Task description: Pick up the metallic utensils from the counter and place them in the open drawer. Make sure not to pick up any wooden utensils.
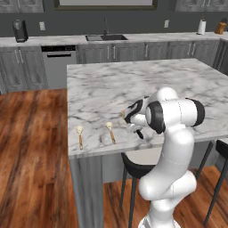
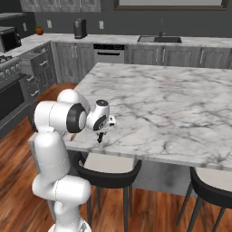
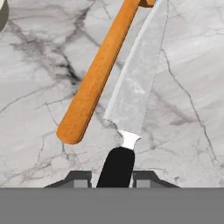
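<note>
Knife [image 3: 133, 94]: black handle lies between the fingertips, blade pointing away on the marble counter [image 3: 39, 74].
Fork handle [image 3: 98, 74]: orange, beside the blade.
Gripper [image 3: 112, 178]: fingers flank the knife handle; whether they clamp it cannot be told.

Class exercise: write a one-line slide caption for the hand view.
Gripper straddling the knife handle, beside the orange-handled fork on the marble counter.

The left base view looked forward and down from behind the arm's left, the right base view from its right; both took in the same marble counter [image 1: 133, 84] and far cabinets. The hand view looked down close at the counter [image 3: 39, 87] surface
</note>
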Available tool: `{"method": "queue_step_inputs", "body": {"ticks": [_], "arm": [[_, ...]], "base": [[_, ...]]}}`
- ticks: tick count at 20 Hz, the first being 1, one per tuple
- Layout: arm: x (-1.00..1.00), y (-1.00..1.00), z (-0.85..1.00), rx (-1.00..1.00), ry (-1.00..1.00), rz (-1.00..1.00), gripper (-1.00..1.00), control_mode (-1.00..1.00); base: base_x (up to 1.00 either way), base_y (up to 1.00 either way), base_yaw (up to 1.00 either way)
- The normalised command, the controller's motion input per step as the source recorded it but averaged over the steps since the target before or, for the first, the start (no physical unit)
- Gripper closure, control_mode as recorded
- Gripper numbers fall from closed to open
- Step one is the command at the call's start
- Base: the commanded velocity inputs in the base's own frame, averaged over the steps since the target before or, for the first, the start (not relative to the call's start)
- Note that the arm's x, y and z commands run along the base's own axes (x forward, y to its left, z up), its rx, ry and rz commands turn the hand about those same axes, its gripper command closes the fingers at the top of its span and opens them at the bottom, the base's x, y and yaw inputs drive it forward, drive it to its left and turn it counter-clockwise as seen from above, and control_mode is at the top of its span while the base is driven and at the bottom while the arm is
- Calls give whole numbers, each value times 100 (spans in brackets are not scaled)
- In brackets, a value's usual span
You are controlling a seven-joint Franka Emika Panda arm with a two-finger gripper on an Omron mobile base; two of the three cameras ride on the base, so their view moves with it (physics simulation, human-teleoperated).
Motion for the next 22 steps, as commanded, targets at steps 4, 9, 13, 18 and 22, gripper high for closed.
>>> {"method": "queue_step_inputs", "body": {"ticks": [4,9,13,18,22], "arm": [[-82,-7,35,1,-9,-1,100,-100],[-99,0,98,0,-18,-3,100,-100],[-96,0,100,0,-13,0,100,-100],[-83,25,97,0,-4,2,100,-100],[-75,87,40,-6,0,6,100,-100]], "base": [[0,0,0],[0,0,0],[0,0,0],[0,0,0],[0,0,0]]}}
